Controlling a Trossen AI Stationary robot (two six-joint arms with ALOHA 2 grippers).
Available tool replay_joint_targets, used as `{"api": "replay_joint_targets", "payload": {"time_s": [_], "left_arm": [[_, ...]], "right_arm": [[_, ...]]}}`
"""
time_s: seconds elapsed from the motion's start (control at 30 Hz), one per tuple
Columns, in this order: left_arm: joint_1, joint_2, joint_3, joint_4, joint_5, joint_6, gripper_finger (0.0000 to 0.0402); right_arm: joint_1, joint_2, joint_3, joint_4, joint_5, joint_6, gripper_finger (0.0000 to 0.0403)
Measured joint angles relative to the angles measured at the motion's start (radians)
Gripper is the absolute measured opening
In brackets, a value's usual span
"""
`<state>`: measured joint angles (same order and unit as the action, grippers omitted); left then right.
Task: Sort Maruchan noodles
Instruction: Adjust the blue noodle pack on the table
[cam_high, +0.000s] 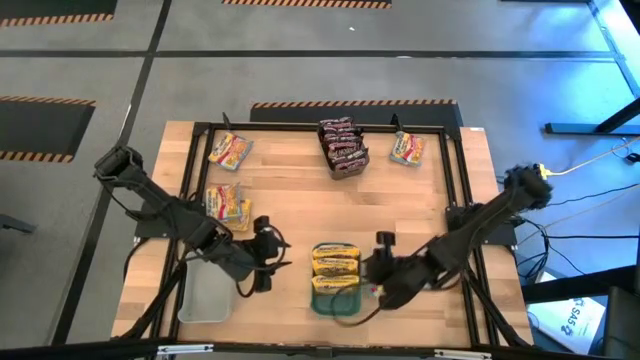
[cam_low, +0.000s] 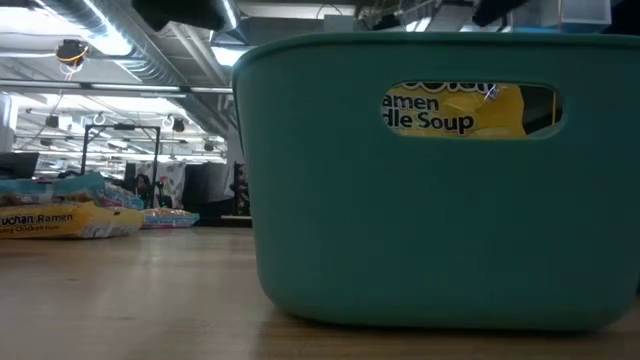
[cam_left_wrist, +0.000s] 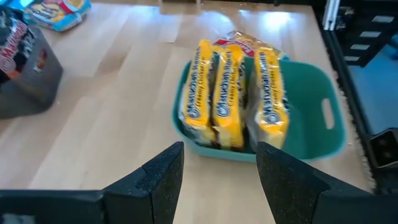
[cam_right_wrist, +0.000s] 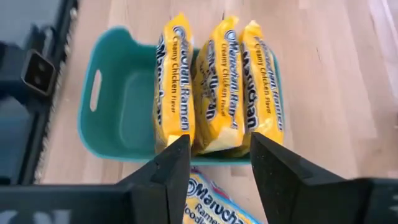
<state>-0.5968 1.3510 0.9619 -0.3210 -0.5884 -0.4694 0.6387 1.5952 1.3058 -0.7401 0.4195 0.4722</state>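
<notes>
A teal tray (cam_high: 318, 305) (cam_right_wrist: 118, 112) near the table's front edge holds three yellow Maruchan packets (cam_high: 335, 262) (cam_left_wrist: 230, 93) (cam_right_wrist: 214, 87) standing on edge side by side. One label shows through the tray's handle slot (cam_low: 455, 110). My left gripper (cam_high: 265, 262) (cam_left_wrist: 221, 155) hovers open just left of the tray, with nothing between its fingers. My right gripper (cam_high: 378, 268) (cam_right_wrist: 221, 146) hovers open just right of the tray. Another yellow packet (cam_right_wrist: 214, 202) lies flat, label up, outside the tray's right wall, below the right fingers. No touch shows.
A grey tray (cam_high: 342, 148) (cam_left_wrist: 18, 62) with dark packets stands at the far middle. A translucent white tray (cam_high: 205, 295) sits at the front left. Loose packets lie at the far left (cam_high: 230, 150), the left (cam_high: 228, 203) (cam_low: 60, 215) and the far right (cam_high: 407, 148). A black frame (cam_high: 455, 180) borders the table.
</notes>
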Motion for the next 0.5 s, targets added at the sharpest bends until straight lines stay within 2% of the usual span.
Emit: {"api": "replay_joint_targets", "payload": {"time_s": [0.13, 0.23, 0.5], "left_arm": [[0.058, 0.0, 0.0, 0.003, 0.031, 0.086, 0.0195], [0.115, 0.0, 0.0, 0.011, 0.083, 0.169, 0.0195], [0.263, 0.0, 0.0, 0.101, 0.267, 0.432, 0.0196]], "right_arm": [[-0.007, -0.139, -0.21, 0.218, 0.005, 0.003, 0.0146], [-0.023, -0.214, -0.317, 0.345, 0.014, 0.002, 0.0147], [-0.091, -0.297, -0.41, 0.398, 0.007, -0.021, 0.0146]]}}
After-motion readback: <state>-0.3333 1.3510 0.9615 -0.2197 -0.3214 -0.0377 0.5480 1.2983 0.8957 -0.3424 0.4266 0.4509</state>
